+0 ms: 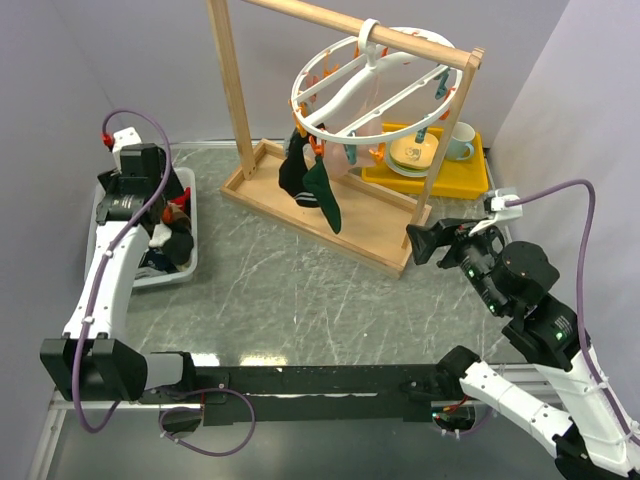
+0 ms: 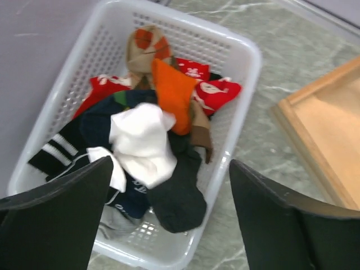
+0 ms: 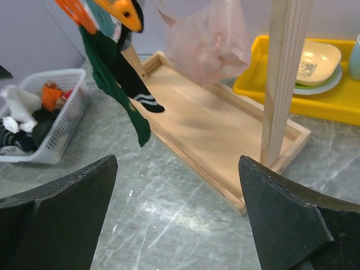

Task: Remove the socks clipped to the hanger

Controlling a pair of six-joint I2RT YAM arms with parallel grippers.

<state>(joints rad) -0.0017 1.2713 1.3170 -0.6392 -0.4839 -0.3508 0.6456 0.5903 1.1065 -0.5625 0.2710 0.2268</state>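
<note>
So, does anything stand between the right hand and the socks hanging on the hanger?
Nothing visible blocks it. The open right hand faces the dark green sock and the pink sock directly. The rack's wooden post stands to the right of that line, and the rack's base tray lies low under the socks.

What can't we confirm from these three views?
- Top external: count of socks left on the hanger; they overlap and are small.
- Right wrist: clips holding the green sock; the top edge partly cuts them off.
- Left wrist: basket near left corner; a left gripper finger covers it.
</note>
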